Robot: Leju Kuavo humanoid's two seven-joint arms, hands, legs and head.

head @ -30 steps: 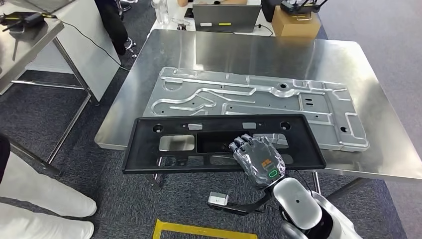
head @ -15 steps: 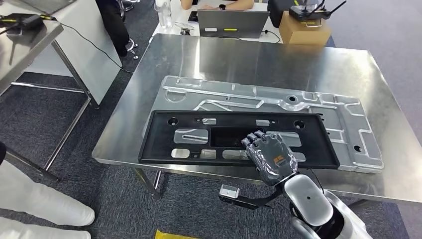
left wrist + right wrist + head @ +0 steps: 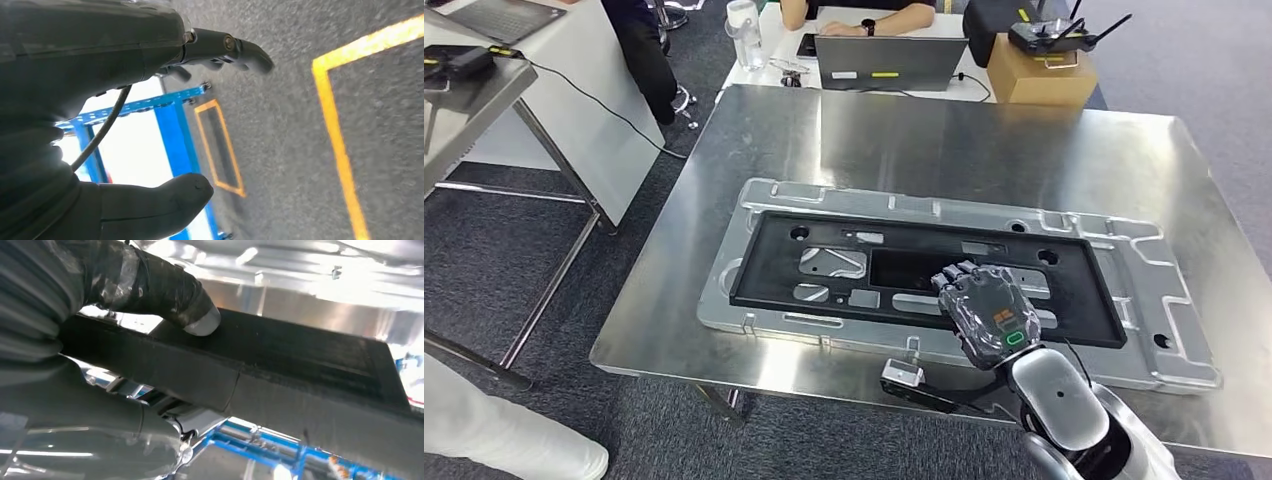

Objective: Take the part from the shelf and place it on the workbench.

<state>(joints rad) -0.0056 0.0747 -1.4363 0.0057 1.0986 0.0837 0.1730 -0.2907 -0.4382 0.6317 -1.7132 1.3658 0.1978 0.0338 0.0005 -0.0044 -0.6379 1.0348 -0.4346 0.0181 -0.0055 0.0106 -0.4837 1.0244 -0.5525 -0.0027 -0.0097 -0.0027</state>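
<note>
My right hand (image 3: pixel 986 312) grips the near edge of the black part (image 3: pixel 921 278), thumb beneath and fingers on top, keeping it level over the metal plate (image 3: pixel 1159 300) on the table (image 3: pixel 984 130); my left hand (image 3: pixel 150 60) hangs empty, fingers apart

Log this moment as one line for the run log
phase: placing | right hand: grips black frame part at near edge | part: over silver plate on workbench | left hand: holds nothing
</note>
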